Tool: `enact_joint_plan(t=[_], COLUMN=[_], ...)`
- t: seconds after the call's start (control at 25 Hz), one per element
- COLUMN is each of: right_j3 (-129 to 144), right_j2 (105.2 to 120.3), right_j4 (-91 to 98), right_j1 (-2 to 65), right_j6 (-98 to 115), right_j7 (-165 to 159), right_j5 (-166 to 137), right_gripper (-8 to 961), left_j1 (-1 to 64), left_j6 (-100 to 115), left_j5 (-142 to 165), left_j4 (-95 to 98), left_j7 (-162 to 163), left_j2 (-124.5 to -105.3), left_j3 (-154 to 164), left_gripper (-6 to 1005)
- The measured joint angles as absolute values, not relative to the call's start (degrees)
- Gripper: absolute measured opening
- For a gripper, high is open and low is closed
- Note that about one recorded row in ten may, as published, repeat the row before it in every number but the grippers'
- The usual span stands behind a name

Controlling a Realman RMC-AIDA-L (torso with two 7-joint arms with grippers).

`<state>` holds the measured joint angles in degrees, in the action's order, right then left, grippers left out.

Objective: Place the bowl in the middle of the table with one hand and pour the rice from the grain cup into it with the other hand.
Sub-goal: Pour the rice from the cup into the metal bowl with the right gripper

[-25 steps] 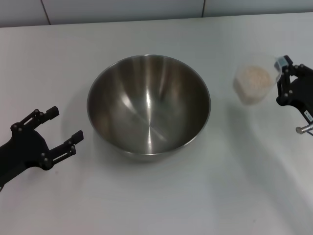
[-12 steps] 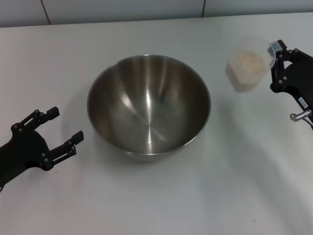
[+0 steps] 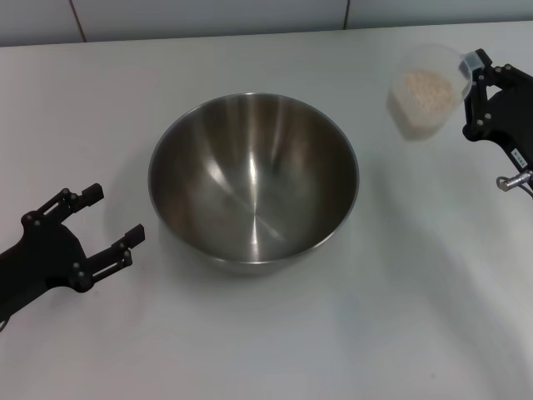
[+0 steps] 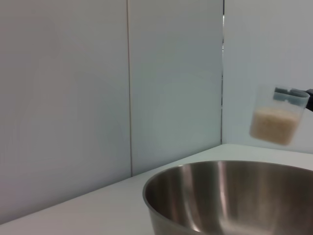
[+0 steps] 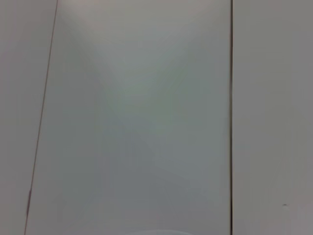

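Standing at mid-table: the bowl (image 3: 253, 179), a wide steel one, upright, its shiny inside bare of grains.
Table (image 3: 350, 333): a plain white-grey top is seen under everything, with a panelled wall behind it.
Cup (image 3: 425, 90): a small frosted plastic cup is held in the air to the right of the bowl and a little farther back, well apart from the rim. From the left wrist view, the cup (image 4: 279, 116) is seen raised above the level of the bowl's rim (image 4: 225, 166) and about upright.
Rice (image 3: 426, 90): pale beige grains are seen inside the cup, filling its lower part; none is seen in the bowl or on the table.
Right gripper (image 3: 476, 68): it is placed at the right edge, and its jaws are clamped on the tab at the cup's rim.
Left gripper (image 3: 108, 223): it is kept low over the table to the left of the bowl, near it but not touching, with jaws apart and nothing between them.
Right wrist view: only wall panels are shown.
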<state>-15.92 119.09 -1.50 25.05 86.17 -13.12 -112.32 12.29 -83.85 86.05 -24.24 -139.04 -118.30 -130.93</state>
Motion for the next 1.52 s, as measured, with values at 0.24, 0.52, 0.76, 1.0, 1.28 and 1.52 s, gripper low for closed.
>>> enact_joint_plan(t=[0.24,0.52,0.76,1.0,1.28,1.52], right_j3=[-16.0,-16.5,-16.5,-16.2,-16.0,-15.9], right_j2=[119.09,119.09,119.11,119.09,119.25,119.3], right_j4=[-0.9,-0.5,-0.4,-0.4,-1.4,-1.7], right_j1=[26.2,28.0,29.6,31.9,33.3,33.7], right_j6=[85.7,84.6,82.9,80.8,78.1,77.5], right_j7=[-13.1,-13.1,-13.1,-13.0,-9.6,-9.5], right_j5=[-112.3,-112.3,-112.3,-112.3,-112.6,-112.8], right_gripper=[37,37,37,37,37,37], left_j1=[12.4,13.0,13.1,13.2,13.3,13.3], left_j6=[-83.8,-83.8,-83.7,-83.6,-83.5,-83.4], left_j5=[86.0,86.0,86.0,86.0,86.0,86.0], left_j4=[-24.0,-23.8,-23.8,-23.8,-23.8,-23.8], left_j7=[-139.0,-139.0,-139.0,-139.0,-139.0,-139.0], left_j2=[-118.3,-118.3,-118.3,-118.3,-118.34,-118.36], left_j3=[-130.7,-130.6,-130.6,-130.6,-130.6,-130.6], left_gripper=[829,829,829,829,829,829])
